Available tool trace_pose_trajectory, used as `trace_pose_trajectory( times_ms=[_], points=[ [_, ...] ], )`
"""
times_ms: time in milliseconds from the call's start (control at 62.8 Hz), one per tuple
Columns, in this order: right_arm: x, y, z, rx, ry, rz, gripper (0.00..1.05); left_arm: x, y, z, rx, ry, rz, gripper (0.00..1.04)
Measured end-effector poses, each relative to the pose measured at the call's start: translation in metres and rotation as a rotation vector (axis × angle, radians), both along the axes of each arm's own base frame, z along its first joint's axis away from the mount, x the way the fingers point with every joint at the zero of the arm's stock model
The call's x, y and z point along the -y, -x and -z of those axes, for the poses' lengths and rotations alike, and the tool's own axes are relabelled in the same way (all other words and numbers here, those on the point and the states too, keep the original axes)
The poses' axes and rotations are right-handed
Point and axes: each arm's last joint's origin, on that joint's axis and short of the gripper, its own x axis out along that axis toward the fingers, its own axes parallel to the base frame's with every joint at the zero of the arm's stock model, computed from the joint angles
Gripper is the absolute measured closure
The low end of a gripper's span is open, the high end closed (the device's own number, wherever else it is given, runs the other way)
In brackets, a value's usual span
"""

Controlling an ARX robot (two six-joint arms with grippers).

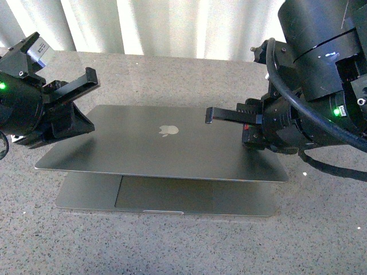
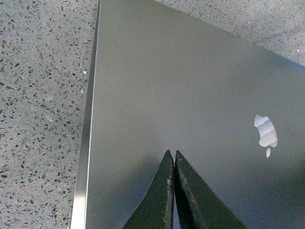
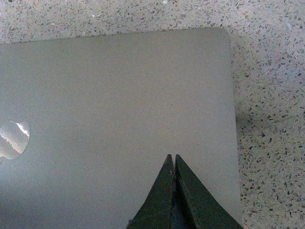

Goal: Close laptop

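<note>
surface: speckled grey stone table (image 1: 321, 240) | behind: pale curtain (image 1: 172, 26) (backlit)

Indoor robotics workspace, by the look of it a lab or test room rather than a home. Two black machine arms, the left arm (image 1: 23, 109) and the right arm (image 1: 321, 51), each glowing with a green status light (image 1: 336, 112), reach over a grey speckled, stone-look surface (image 1: 321, 229); a thick black cable (image 1: 298, 109) loops off the right one. Beyond the left tool (image 1: 89, 75) and the right tool (image 1: 210, 116), pale pleated curtains (image 1: 172, 26) hang along the surface's far edge. Under both tools lies a grey laptop (image 1: 143, 143).
</note>
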Motion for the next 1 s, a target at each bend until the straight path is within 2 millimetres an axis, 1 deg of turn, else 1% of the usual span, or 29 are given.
trace_pose_trajectory(
  times_ms=[478, 669, 1003],
  points=[
    [0.001, 0.001, 0.008, -0.011, -0.005, 0.0, 1.04, -0.001, 0.0, 0.007, -0.002, 0.009, -0.009, 1.01],
    [-0.001, 0.002, 0.013, -0.019, -0.017, -0.001, 1.04, -0.003, 0.001, 0.014, -0.014, 0.008, -0.013, 1.01],
    [-0.003, 0.003, 0.019, -0.036, -0.024, -0.004, 1.04, -0.003, 0.001, 0.017, -0.018, 0.011, -0.014, 1.01]
  ],
)
